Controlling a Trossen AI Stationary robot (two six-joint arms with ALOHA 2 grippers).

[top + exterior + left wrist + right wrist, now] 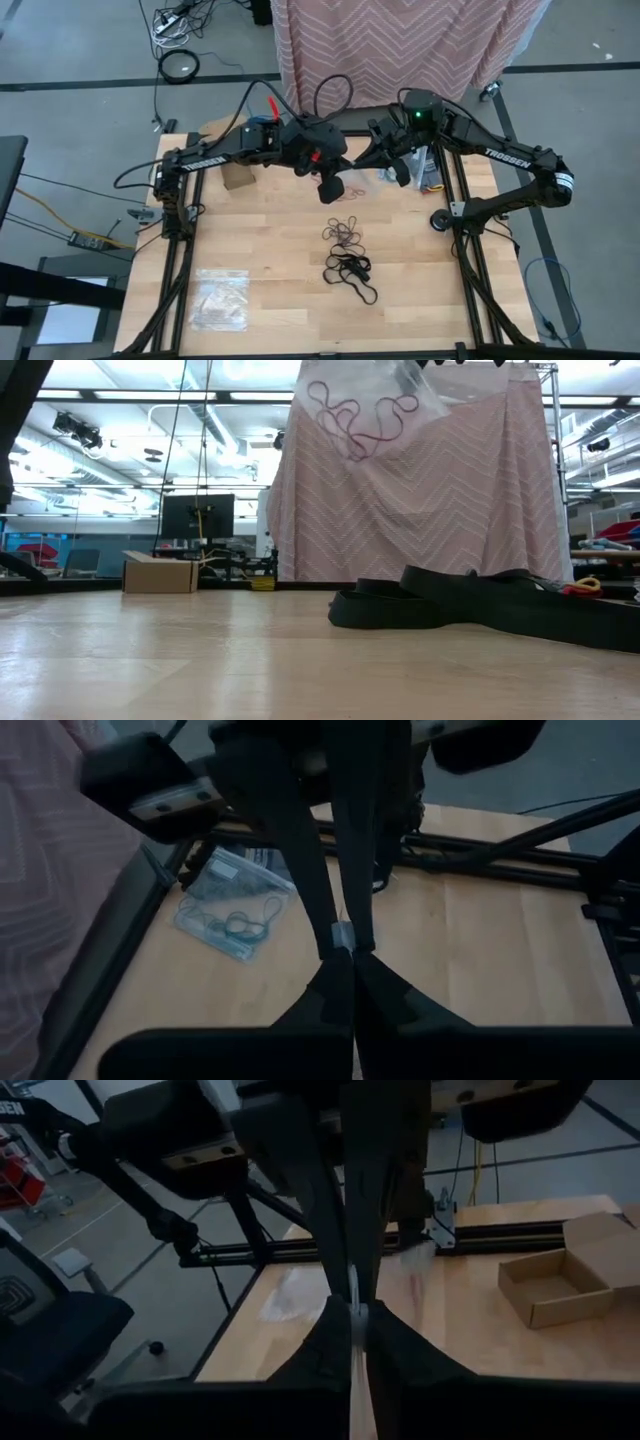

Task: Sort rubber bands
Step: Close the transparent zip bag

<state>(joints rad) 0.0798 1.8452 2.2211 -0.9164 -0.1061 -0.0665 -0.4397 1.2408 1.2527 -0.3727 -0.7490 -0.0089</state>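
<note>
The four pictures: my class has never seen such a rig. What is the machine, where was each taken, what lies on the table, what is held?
Two robot arms work at a wooden table. One picture looks down from above, one level across the tabletop, two from the wrists. On the table lie tan rubber bands, black rubber bands, a clear bag and a cardboard box. The left gripper and right gripper are shut on clear plastic, seemingly the raised bag of red bands.

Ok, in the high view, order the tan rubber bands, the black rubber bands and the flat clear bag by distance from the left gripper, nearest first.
From the left gripper:
1. tan rubber bands, just below it, mid-table.
2. black rubber bands, lower still.
3. flat clear bag, far off at lower left.
</note>
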